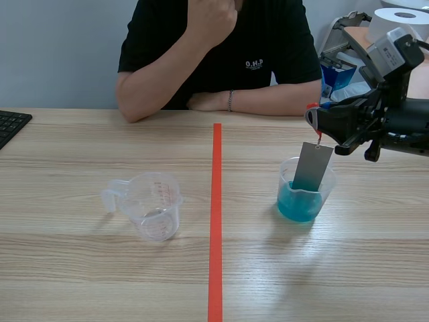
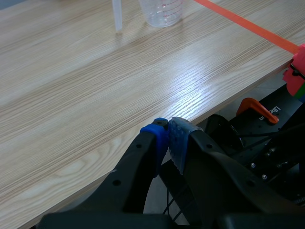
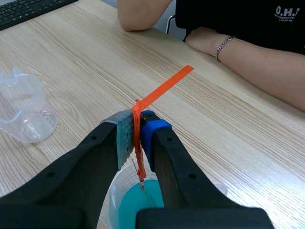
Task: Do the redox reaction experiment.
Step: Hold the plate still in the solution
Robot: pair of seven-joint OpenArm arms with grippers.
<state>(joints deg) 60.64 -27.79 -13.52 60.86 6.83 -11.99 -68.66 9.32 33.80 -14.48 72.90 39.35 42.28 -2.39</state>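
A grey metal plate [image 1: 312,168] hangs on a thin orange-red string [image 3: 138,148], its lower end dipped in the blue liquid of a clear plastic cup [image 1: 305,194] right of the tape line. My right gripper [image 1: 315,121] sits just above that cup [image 3: 138,207], shut on the string's upper end between its pads [image 3: 137,125]. An empty clear measuring cup [image 1: 153,204] with red markings stands left of the line, also showing as the empty cup [image 2: 162,10] far ahead of my left gripper [image 2: 167,131]. That gripper is shut on nothing, over the table's near edge.
A person sits across the table with a forearm [image 1: 268,100] resting on the far edge. A black keyboard [image 1: 10,124] lies at the far left. An orange-red tape line [image 1: 216,215] runs down the middle. A white roll [image 1: 402,20] and a blue box [image 1: 335,75] stand behind the right arm.
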